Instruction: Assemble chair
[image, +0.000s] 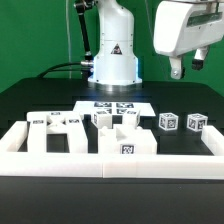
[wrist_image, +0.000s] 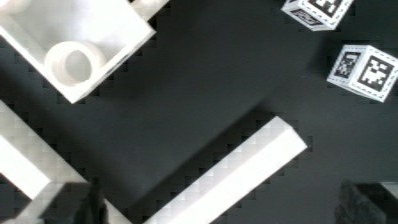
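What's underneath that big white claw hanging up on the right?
Mostly bare black table, with two small tagged blocks close by. The open gripper holds nothing, and nothing hides the spot.

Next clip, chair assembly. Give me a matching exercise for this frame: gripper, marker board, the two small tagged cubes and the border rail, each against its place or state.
Things:
1. gripper
2. marker board
3. cubes
4. rail

Places or states:
A. flat on the table, just before the robot base
B. runs along the table's near edge and up both sides
C. raised above the table, fingers open, empty
D. side by side on the table at the exterior view's right

Pairs: 1-C, 2-A, 3-D, 4-B.
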